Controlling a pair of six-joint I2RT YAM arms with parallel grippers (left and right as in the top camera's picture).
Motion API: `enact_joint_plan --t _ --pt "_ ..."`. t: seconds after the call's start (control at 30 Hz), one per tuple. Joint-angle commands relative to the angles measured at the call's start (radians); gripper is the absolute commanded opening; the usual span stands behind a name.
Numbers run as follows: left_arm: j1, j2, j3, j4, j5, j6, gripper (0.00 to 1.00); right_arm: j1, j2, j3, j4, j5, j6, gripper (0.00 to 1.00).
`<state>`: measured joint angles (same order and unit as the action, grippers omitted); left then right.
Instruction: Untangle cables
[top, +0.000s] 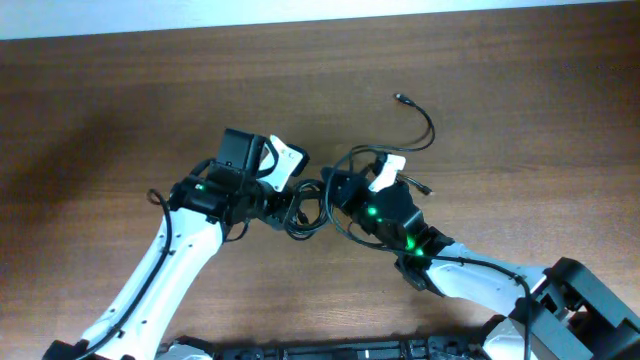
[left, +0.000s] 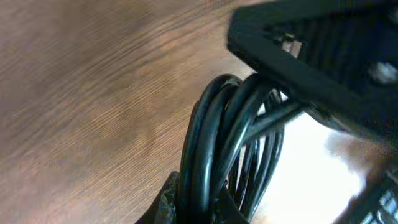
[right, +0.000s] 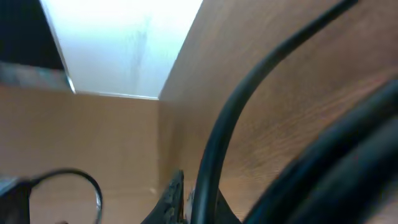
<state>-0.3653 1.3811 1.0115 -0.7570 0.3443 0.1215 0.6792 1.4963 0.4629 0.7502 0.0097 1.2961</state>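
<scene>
The cables (top: 303, 210) are thin black cords bunched in loops between my two grippers at the table's middle. One strand (top: 425, 128) runs up to the right and ends in a small plug (top: 401, 98). My left gripper (top: 283, 212) is shut on the bundle of loops (left: 214, 155), which passes between its fingers (left: 202, 208). My right gripper (top: 332, 195) is shut on a single black cord (right: 233, 118) that rises between its fingertips (right: 196, 205). The light-coloured tip is in view.
The wooden table (top: 120, 110) lies all around. The right arm's black body (left: 323, 56) fills the upper right of the left wrist view, close over the loops. A pale wall (right: 124, 43) stands beyond the table's edge.
</scene>
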Motion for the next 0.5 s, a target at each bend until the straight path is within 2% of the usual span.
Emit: enact_joint_plan --t 0.0,0.07,0.1,0.13,0.2,0.23,0.27,0.47 --pt "0.031 -0.018 0.004 0.008 -0.376 -0.262 0.0 -0.013 -0.003 -0.009 -0.01 0.027 -0.253 0.04" --pt "0.058 -0.018 0.004 0.032 -0.37 -0.395 0.02 -0.04 -0.005 -0.009 -0.013 -0.003 -0.253 0.04" --pt "0.067 -0.018 0.004 0.074 -0.268 -0.397 0.05 -0.045 -0.005 -0.009 -0.013 -0.032 -0.253 0.04" --pt "0.067 -0.018 0.004 0.114 -0.18 -0.397 0.15 -0.045 -0.005 -0.009 -0.013 -0.032 -0.252 0.04" --pt "0.066 -0.018 0.003 0.117 -0.164 -0.397 0.38 -0.045 -0.005 -0.009 -0.013 -0.032 -0.252 0.04" --pt "0.066 -0.018 0.003 0.117 -0.164 -0.397 0.56 -0.045 -0.005 -0.009 -0.013 -0.031 -0.252 0.04" --pt "0.066 -0.018 0.003 0.117 -0.164 -0.398 1.0 -0.045 -0.005 -0.009 -0.013 -0.031 -0.252 0.04" --pt "0.066 0.029 0.003 0.109 -0.108 -0.431 0.99 -0.045 -0.003 -0.009 -0.02 0.003 -0.252 0.04"
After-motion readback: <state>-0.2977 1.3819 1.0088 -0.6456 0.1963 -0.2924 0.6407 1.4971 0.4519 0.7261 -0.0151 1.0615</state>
